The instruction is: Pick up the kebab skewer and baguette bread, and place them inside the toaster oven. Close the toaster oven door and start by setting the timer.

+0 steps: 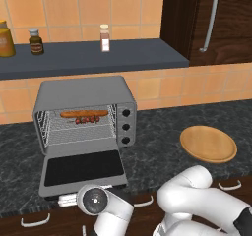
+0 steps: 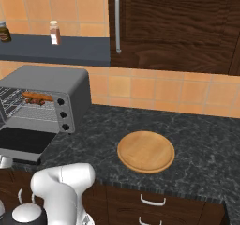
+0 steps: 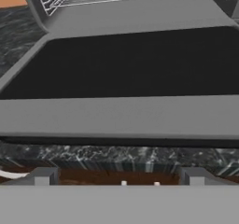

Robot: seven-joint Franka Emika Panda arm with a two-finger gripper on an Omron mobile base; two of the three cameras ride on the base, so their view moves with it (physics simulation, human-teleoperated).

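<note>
Currently baguette bread (image 1: 83,114) & kebab skewer (image 1: 86,119) lie inside toaster oven (image 1: 83,113). Toaster oven door (image 1: 82,168) hangs open; fingers (image 3: 42,177) wide, empty, just below its edge. Next: lift door shut, then set timer.

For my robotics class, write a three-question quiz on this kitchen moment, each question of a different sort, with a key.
1. True or false: the baguette and skewer lie on the oven rack.
2. The oven door is: A shut, B dropped open, C removed.
3. Fill in: the wooden plate on the counter holds ____.

Key: 1 true; 2 B; 3 nothing.
</note>
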